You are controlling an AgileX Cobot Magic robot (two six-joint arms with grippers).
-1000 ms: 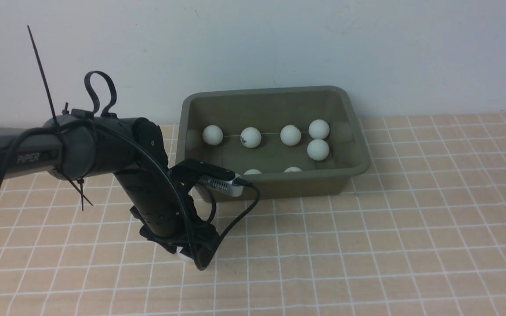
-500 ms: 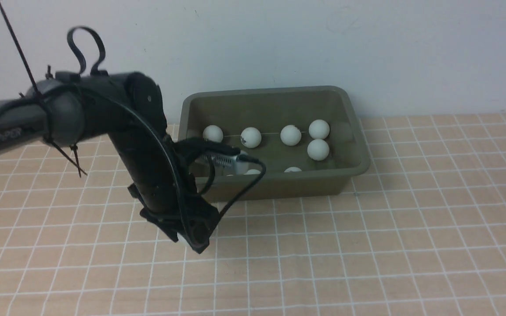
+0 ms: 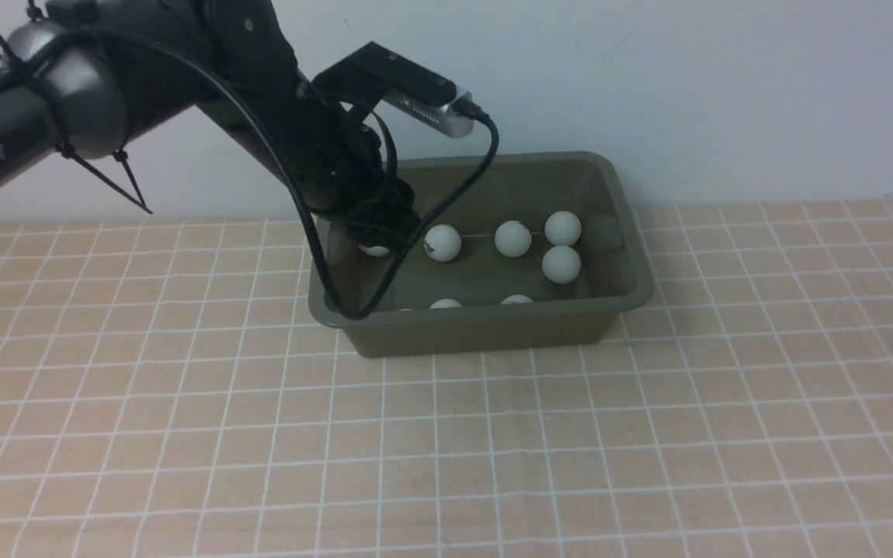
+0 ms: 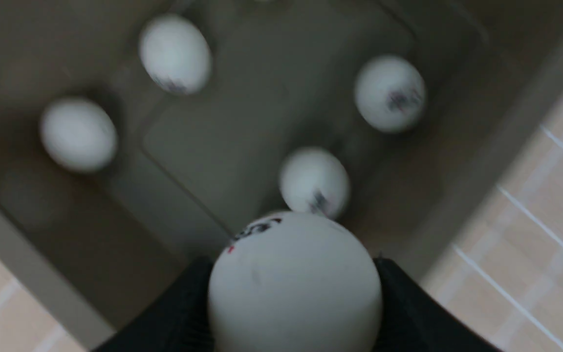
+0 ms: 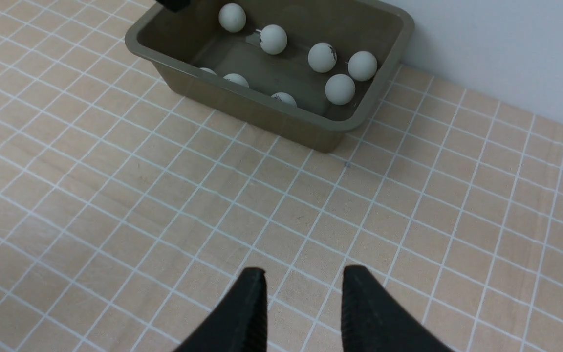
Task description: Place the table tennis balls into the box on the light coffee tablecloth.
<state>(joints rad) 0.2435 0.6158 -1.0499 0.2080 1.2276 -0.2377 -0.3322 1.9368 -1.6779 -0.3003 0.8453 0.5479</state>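
Left gripper (image 4: pixel 293 313) clamped on one table tennis ball (image 4: pixel 295 283), black fingers (image 4: pixel 403 308) visible on both sides of it in left wrist view. Poised over the box (image 3: pixel 485 325), above its left end in front view, gripper tip itself hidden behind arm and cable there. Key relation: box floor straight below held ball, another ball (image 4: pixel 314 182) just beneath and slightly ahead, so likely a plain release, no more travel needed. Right gripper (image 5: pixel 303 293) well away from box, over bare light coffee tablecloth (image 3: pixel 648 449), fingers moderately apart, nothing between them. Left arm clearly the nearer one. Held ball matte white, small dark logo with red speck near top edge; round, so no long axis to line up. Balls in box (image 5: pixel 340 89) also white, some with dark marks, eight countable in right wrist view, scattered along far wall and near wall. No loose balls seen on cloth. Probably last ball, task near done. Risk: bounce off ball below.
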